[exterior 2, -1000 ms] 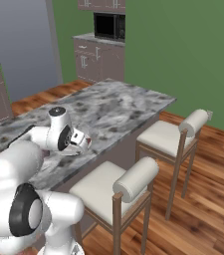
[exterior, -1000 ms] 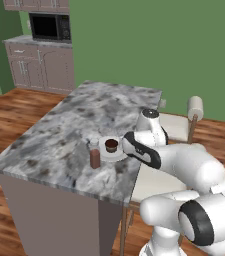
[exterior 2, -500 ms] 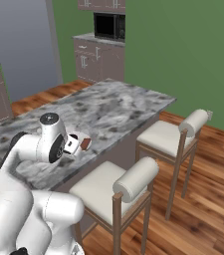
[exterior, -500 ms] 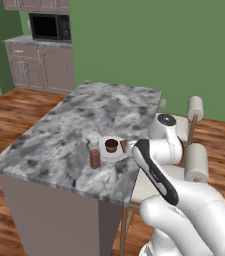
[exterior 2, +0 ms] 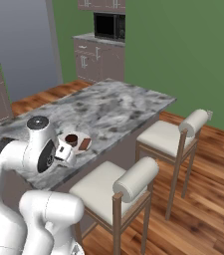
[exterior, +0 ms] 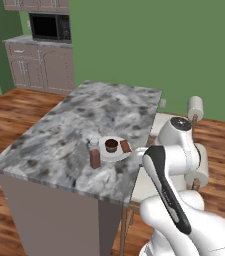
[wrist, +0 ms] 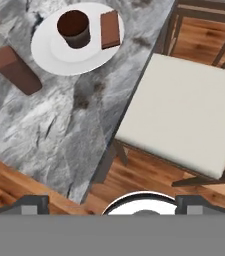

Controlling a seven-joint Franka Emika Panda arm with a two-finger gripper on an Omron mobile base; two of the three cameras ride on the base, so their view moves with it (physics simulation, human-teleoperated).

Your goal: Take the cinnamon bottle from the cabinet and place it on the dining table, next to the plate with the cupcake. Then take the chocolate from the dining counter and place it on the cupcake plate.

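Resting on plate, cupcake, chocolate

Chocolate lies on plate beside cupcake; two stools alongside dining table.

On the grey-white veined stone dining table, a smooth matt white plate carries the dull dark cupcake and the flat reddish-brown chocolate, beside a pale matt-cushioned wooden stool.
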